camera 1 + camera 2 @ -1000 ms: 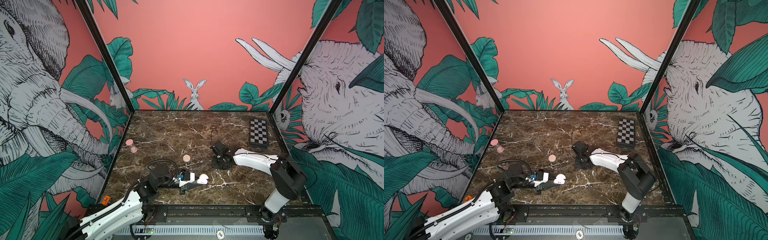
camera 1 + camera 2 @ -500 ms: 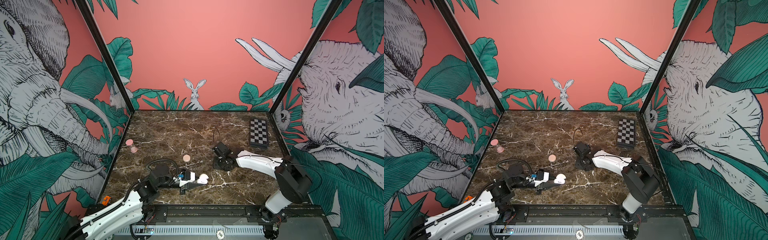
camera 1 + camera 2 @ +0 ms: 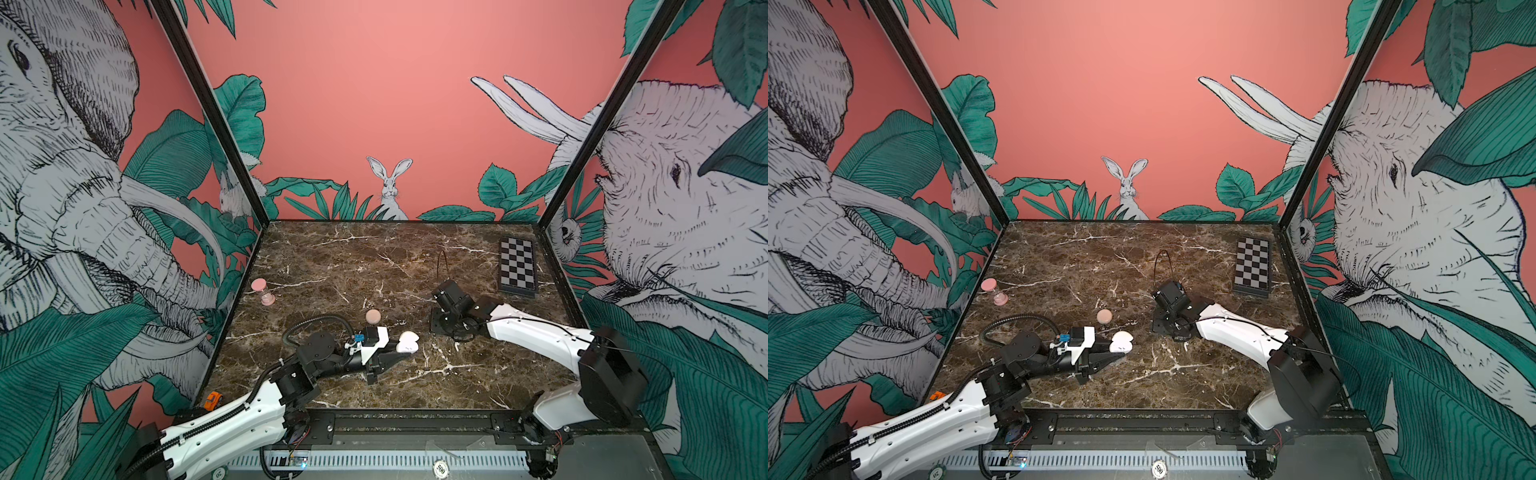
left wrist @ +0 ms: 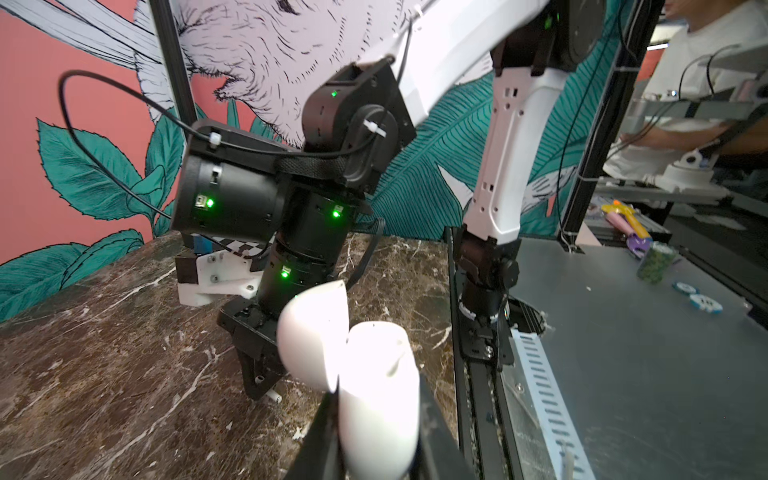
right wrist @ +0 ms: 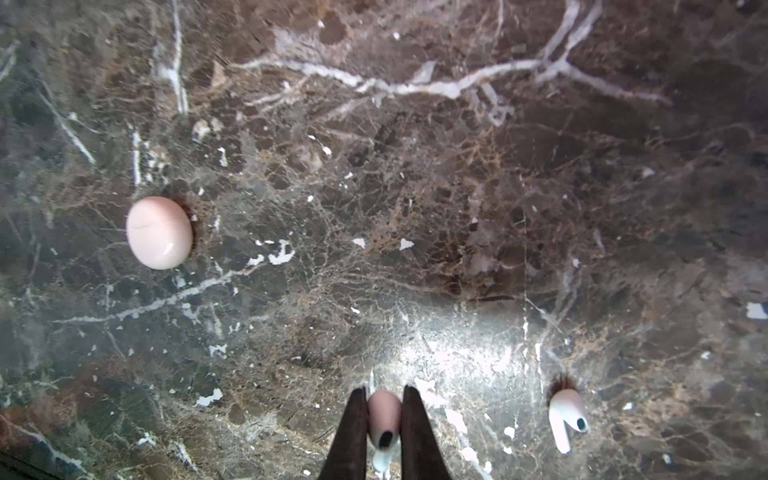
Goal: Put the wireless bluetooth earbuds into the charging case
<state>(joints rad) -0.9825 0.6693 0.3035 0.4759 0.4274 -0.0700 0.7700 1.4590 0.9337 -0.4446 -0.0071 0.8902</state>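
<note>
Right gripper (image 5: 385, 392) points down at the marble table (image 5: 457, 187), its dark jaws pinched on an earbud (image 5: 384, 415) — rounded head between the fingers, stem hanging below them. Whether the stem touches the stone I cannot tell. Just off to one side of those jaws a second earbud (image 5: 567, 417) lies loose on the marble, clear of the fingers. Beyond the fingertips the slab runs bare, save for a pink round case (image 5: 159, 232) well apart.

In both top views this gripper hangs right of centre, with open marble behind it up to the checkerboard (image 3: 516, 272) near the far right edge. A pink hourglass (image 3: 262, 291) stands by the left wall.

Left gripper (image 3: 400, 353) is raised and nearly level near the right one, clamped on the white charging case (image 4: 378, 407) — its lid (image 4: 313, 332) swung open. Bare stone separates the case from the held earbud. The table's front edge and the black rail (image 3: 415, 419) lie close in front of the left gripper.
</note>
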